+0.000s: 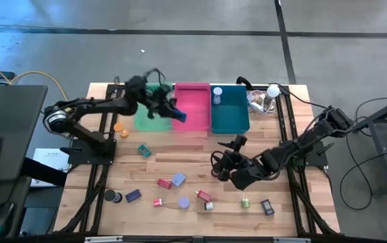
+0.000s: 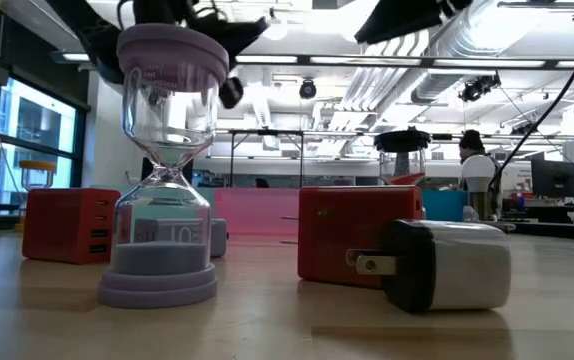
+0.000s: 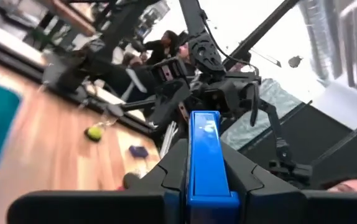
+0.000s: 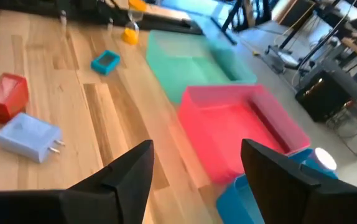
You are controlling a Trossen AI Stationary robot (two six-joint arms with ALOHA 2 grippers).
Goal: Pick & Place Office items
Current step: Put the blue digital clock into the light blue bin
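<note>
Your left gripper is pinching a blue block between its fingers, held in the air over the boundary between the green bin and the pink bin at the far side of the table. Your right gripper hovers nearer the middle with its fingers spread and nothing between them. The other office items lie scattered across the near half: a red charger just beside a lavender plug, and a teal block farther left.
</note>
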